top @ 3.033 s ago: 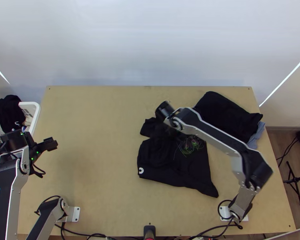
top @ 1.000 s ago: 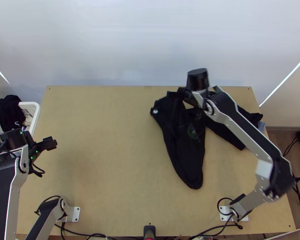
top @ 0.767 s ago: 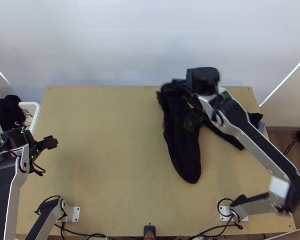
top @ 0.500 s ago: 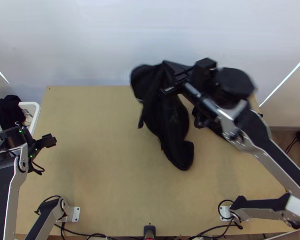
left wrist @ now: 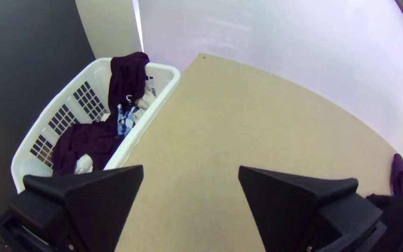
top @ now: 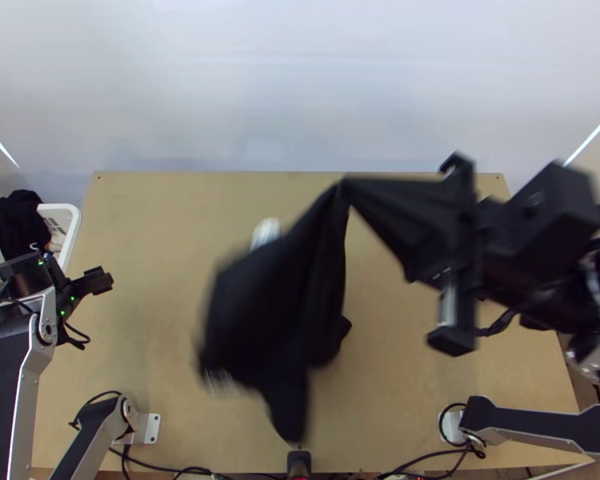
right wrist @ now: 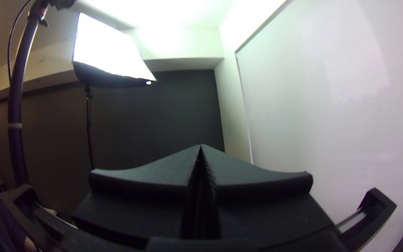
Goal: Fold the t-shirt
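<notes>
While right end effector (top: 346, 186) clamps black t-shirt (top: 272, 308), fingers pressed together at tips, garment hangs bunched and blurred over middle of surface (top: 164, 240); part gripped, cannot tell. Left end effector (top: 104, 282) over surface's left side, fingers well apart, near white basket (left wrist: 162, 105) holding dark clothes (left wrist: 127, 77).

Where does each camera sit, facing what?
Top view: over the near edge, steeply down on the table; left arm, right arm and t-shirt show.
Left wrist view: left arm's wrist, toward table and basket; left gripper shows, open.
Right wrist view: right arm's wrist, toward dark wall and lamp; right gripper shows, shut.
Top and left wrist views share basket and table.
</notes>
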Controlling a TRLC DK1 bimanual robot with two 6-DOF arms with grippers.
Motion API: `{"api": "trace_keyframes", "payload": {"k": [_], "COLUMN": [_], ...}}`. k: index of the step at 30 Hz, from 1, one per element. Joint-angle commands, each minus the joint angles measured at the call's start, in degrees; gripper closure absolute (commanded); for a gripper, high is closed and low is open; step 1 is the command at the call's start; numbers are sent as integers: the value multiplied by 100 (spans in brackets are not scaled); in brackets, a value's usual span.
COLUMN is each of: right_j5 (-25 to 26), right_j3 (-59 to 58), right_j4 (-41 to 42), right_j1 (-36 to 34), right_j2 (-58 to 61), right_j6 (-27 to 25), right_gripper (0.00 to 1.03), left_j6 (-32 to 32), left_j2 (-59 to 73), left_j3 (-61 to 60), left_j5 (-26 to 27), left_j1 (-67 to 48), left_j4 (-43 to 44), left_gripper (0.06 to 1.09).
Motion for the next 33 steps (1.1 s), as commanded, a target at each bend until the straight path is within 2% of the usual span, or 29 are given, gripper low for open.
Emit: {"api": "trace_keyframes", "payload": {"k": [1, 6, 9, 13, 21, 33], "right_j5": [-257, -266, -266, -266, -222, -55], "right_j3": [-2175, -5207, -6578, -7641, -7571, -5787], "right_j4": [279, 1694, 2538, 3417, 4182, 4340], "right_j1": [-826, -1837, -1977, -2004, -2118, -3067], "right_j2": [-581, -756, -598, 61, 1485, 3032], "right_j6": [78, 60, 25, 8, -36, -80], "right_gripper": [100, 100, 100, 100, 100, 100], "left_j6": [-65, -118, -109, -65, 14, -4], "left_j2": [-4, -12, -21, -21, 155, 278], "left_j3": [-36, -97, -106, -141, -150, -185], "left_j5": [4, 4, 4, -5, -5, -49], "left_j1": [-4, -22, -22, -22, -22, -84], "left_j4": [23, 49, 49, 58, 199, 252], "left_gripper": [10, 10, 10, 10, 10, 10]}}
